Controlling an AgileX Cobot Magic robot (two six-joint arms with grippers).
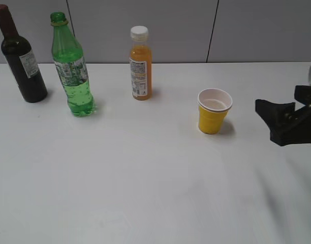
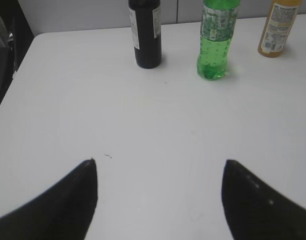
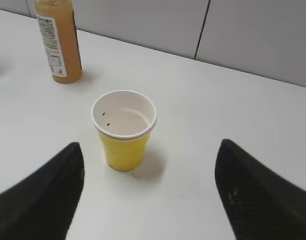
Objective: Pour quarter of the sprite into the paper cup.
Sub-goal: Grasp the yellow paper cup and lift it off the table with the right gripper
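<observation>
The sprite [image 1: 71, 66] is a tall green bottle with a green cap, standing upright at the back left of the table; it also shows in the left wrist view [image 2: 215, 40]. The paper cup [image 1: 213, 111], yellow outside and white inside, stands upright right of centre; it also shows in the right wrist view [image 3: 124, 130]. My right gripper [image 3: 149, 165] is open and empty, a short way to the right of the cup, and shows at the right edge of the exterior view [image 1: 277, 119]. My left gripper [image 2: 160, 172] is open and empty above bare table, well short of the sprite.
A dark wine bottle [image 1: 21, 58] stands left of the sprite. An orange juice bottle [image 1: 140, 63] with a white cap stands between the sprite and the cup. The white table [image 1: 145, 178] ends at a grey panelled wall behind.
</observation>
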